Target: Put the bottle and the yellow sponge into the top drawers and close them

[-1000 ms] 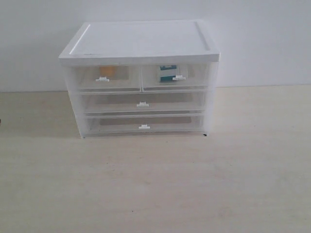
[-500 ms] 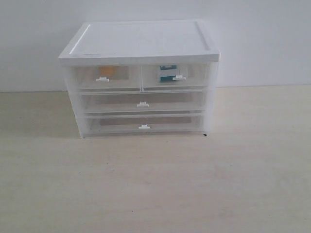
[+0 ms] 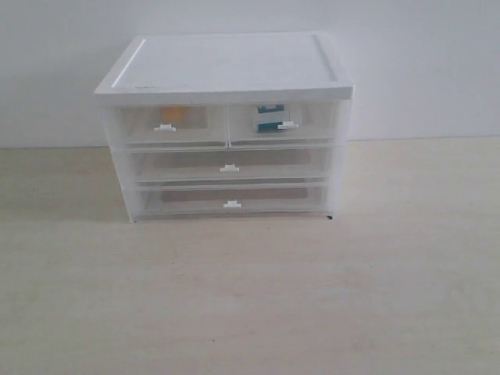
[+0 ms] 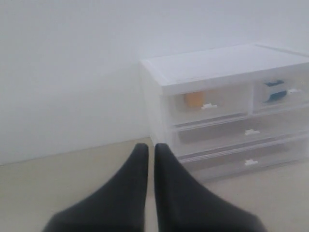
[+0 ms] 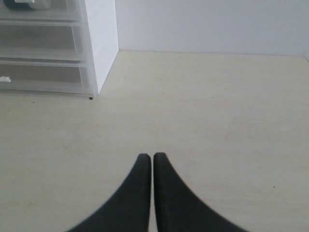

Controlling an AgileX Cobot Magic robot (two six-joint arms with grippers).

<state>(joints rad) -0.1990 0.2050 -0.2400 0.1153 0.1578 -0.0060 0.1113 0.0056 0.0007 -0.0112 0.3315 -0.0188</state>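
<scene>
Both top drawers (image 3: 195,129) sit shut and flush, well ahead of the left pincer (image 4: 151,147): the yellow sponge (image 3: 173,114) inside one, the bottle (image 3: 269,117) inside the other. It and the right pincer (image 5: 152,157) hang clear of the cabinet (image 3: 226,66), tips pressed together, empty. Judging by this, nothing remains.

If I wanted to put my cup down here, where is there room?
The table is bare in front of the cabinet and on both its sides; its white top too. Only the top drawers are taken: yellow sponge left, bottle right.
</scene>
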